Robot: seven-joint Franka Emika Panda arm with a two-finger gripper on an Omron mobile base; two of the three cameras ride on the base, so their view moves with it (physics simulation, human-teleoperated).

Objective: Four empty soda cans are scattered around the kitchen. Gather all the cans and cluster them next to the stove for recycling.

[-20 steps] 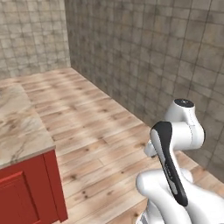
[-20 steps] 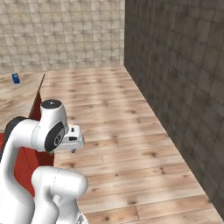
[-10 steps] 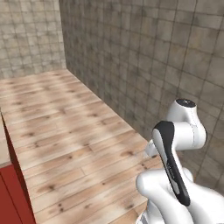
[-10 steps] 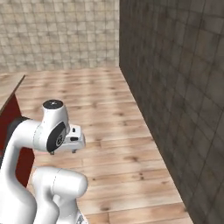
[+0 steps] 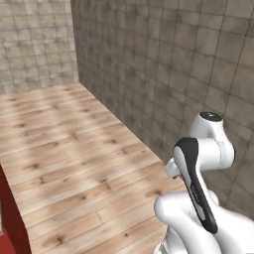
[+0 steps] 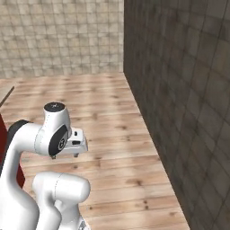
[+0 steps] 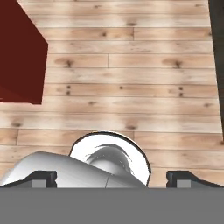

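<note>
The kitchen's wood plank floor spreads below the arm; I cannot tell where any soda can or the stove is. The gripper hangs over the planks, fingers spread wide and empty. A red cabinet stands beside, tiled walls beyond.
</note>
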